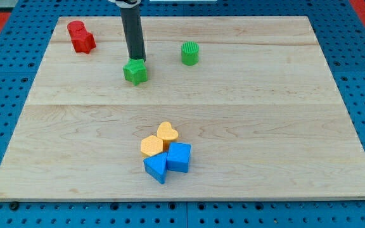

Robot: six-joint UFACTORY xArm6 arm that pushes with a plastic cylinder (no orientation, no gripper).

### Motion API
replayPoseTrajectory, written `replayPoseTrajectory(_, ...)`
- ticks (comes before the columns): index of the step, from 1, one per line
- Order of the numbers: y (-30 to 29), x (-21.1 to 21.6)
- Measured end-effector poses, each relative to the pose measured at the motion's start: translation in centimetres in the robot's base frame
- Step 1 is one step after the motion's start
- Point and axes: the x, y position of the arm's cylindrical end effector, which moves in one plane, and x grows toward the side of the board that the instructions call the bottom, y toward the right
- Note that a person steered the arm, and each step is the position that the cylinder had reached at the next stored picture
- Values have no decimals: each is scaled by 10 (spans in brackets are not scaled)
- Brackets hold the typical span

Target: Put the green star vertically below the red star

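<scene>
The green star [135, 71] lies on the wooden board in the upper middle-left of the camera view. My tip [136, 59] stands right at the star's top edge, touching or nearly touching it. The red star [83, 42] lies near the board's top left corner, with a red cylinder [75, 28] just above it and touching it. The green star is to the right of and below the red star.
A green cylinder [190, 52] stands right of the green star. Near the bottom middle is a cluster: a yellow heart [167, 133], a yellow hexagon [151, 145], a blue cube [179, 157] and a blue triangular block [156, 168]. The board [284, 114] rests on a blue pegboard.
</scene>
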Motion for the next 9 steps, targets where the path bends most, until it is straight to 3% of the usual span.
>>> replayPoseTrajectory(3,1,-1)
replayPoseTrajectory(5,4,20)
replayPoseTrajectory(8,16,97)
replayPoseTrajectory(9,-4,119)
